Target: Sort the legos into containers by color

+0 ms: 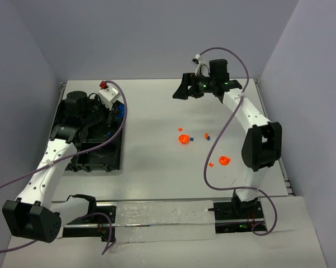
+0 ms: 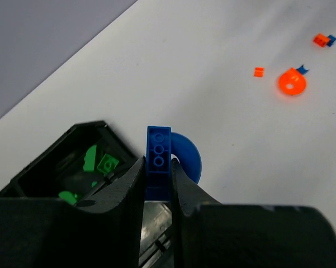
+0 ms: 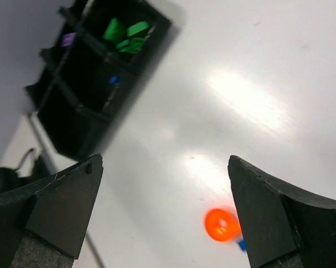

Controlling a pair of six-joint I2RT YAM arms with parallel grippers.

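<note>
**A:** What do we have, biggest first?

**B:** We see the white tabletop (image 1: 156,111). On it stands the black tray (image 1: 100,167) of square compartments, which we take as our landmark.

**A:** And the arms?

**B:** The left arm (image 1: 47,167) reaches over the tray. The right arm (image 1: 247,114) bends well apart from it, off its right side.

**A:** How do we find the grippers?

**B:** Our left gripper (image 2: 158,165) hangs at the tray's rim, just beside a corner compartment, pinching a blue brick (image 2: 158,153) upright. Our right gripper (image 3: 163,167) is spread wide with nothing in it, raised above the tabletop, well apart from the tray.

**A:** What lies inside the tray?

**B:** We see green legos (image 2: 100,163) in that corner compartment. From the right wrist we also make out a purple piece (image 3: 68,39) and a blue piece (image 3: 114,80), each in a compartment of its own.

**A:** And the rest?

**B:** A blue rounded piece (image 2: 190,159) touches the held brick; we cannot tell whether they are joined. One orange disc (image 1: 183,139) lies right of the tray, and a second orange disc (image 1: 223,161) lies farther off. A small orange brick (image 2: 259,71) lies near the first disc, and a blue bit (image 2: 303,69) sits at its edge. An orange-and-blue pair (image 2: 324,39) lies beyond it, away from the tray.
</note>
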